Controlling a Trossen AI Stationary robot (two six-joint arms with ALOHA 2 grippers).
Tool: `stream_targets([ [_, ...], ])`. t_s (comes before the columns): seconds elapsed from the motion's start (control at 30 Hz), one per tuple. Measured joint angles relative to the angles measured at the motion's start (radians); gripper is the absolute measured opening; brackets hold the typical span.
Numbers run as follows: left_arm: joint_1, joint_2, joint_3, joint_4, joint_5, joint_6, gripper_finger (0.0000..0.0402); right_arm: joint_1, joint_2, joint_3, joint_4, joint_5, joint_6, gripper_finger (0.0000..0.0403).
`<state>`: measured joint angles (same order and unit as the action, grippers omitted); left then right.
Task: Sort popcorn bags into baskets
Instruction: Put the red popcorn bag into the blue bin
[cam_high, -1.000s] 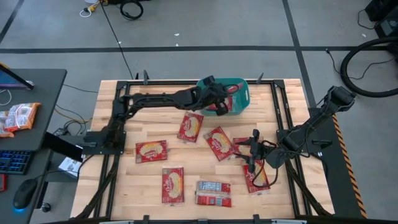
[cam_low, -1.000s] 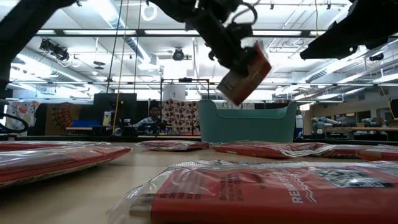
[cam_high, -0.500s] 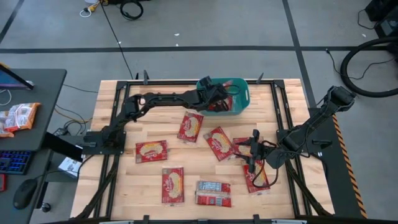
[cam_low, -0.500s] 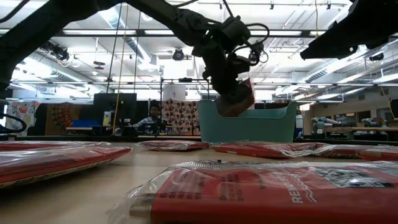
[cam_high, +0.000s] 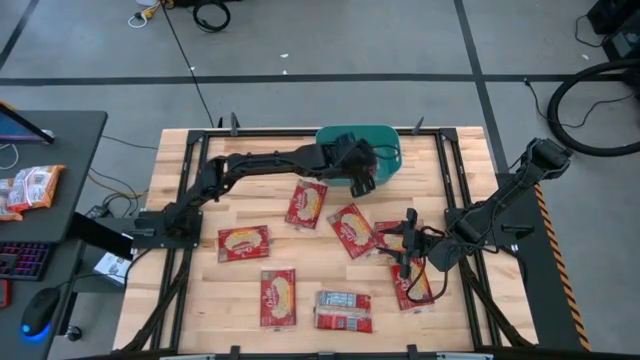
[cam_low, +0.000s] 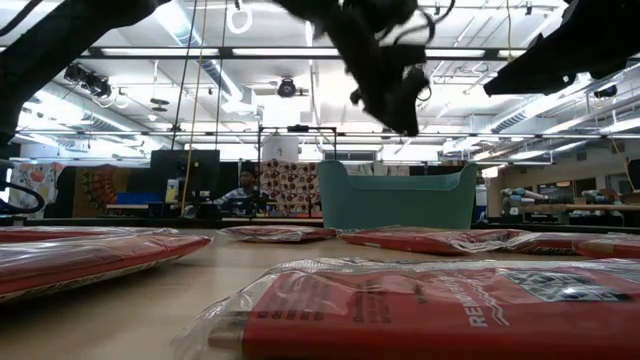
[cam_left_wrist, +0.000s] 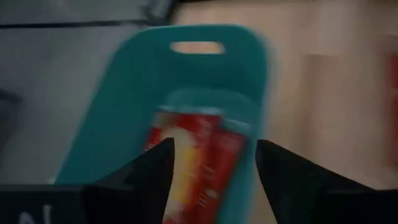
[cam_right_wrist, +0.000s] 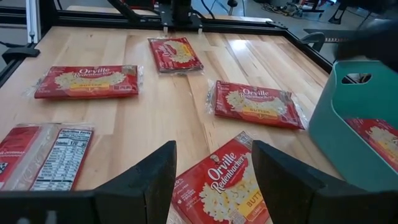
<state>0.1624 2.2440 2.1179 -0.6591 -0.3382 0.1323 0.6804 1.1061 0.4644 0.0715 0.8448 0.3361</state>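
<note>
The teal basket (cam_high: 388, 146) stands at the table's far edge, right of centre. A red popcorn bag (cam_left_wrist: 198, 163) lies inside it. My left gripper (cam_high: 363, 181) hangs open above the basket's near rim with nothing between its fingers (cam_left_wrist: 214, 146). Several more popcorn bags lie flat on the wood, among them one (cam_high: 306, 203) near the basket, one (cam_high: 243, 242) at the left and one (cam_high: 343, 311) showing its grey-white back. My right gripper (cam_high: 404, 250) waits open over the bags at the right, above a bag (cam_right_wrist: 227, 183).
A black frame (cam_high: 440, 190) runs around the tabletop. A dark desk at the left holds a keyboard (cam_high: 18, 260), a mouse (cam_high: 38, 310) and an orange-red packet (cam_high: 30, 188). Bare wood lies at the table's far left (cam_high: 180, 160). A person (cam_low: 245, 187) sits in the room behind.
My left gripper lowered the popcorn bag it carried down to the basket, tipping downward, then opened and let go. The bag now lies inside the basket. The gripper has since risen and drawn back a little toward the basket's near rim.
</note>
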Motion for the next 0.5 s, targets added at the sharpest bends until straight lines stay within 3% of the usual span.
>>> stream_targets([
  [0.17,-0.053,-0.001,0.133,-0.304,0.141,-0.07,0.0221,0.0,0.0,0.0,0.002,0.0,-0.026,0.0214],
  [0.33,-0.127,-0.001,0.131,-0.585,0.111,-0.126,0.0203,-0.005,0.0,0.0,0.008,0.001,-0.084,0.0214],
  [0.5,-0.209,0.0,0.067,-0.756,0.067,-0.179,0.0189,-0.03,0.0,0.0,0.029,0.005,-0.152,0.0214],
])
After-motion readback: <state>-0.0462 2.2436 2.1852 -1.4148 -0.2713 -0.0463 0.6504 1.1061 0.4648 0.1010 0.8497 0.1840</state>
